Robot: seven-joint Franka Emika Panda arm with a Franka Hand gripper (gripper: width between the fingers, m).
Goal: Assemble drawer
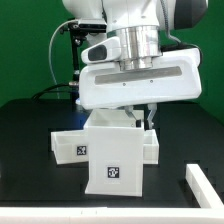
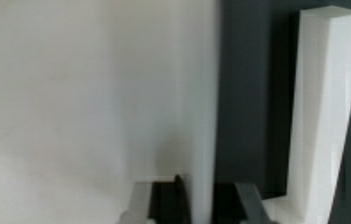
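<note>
The drawer [image 1: 112,155] stands in the middle of the table [image 1: 25,140], with its tag facing the exterior camera. The gripper [image 2: 204,204] is squeezed narrow on the thin top edge of one drawer wall, on the exterior view's right. I think it holds there because that wall is thin enough to pinch, and a grip up high lets it lift or turn the drawer. Just behind the drawer sit two smaller, low trays. They are probably there to slide into the drawer later. A long bar [image 1: 205,186] lies well apart, toward the exterior view's right.
</note>
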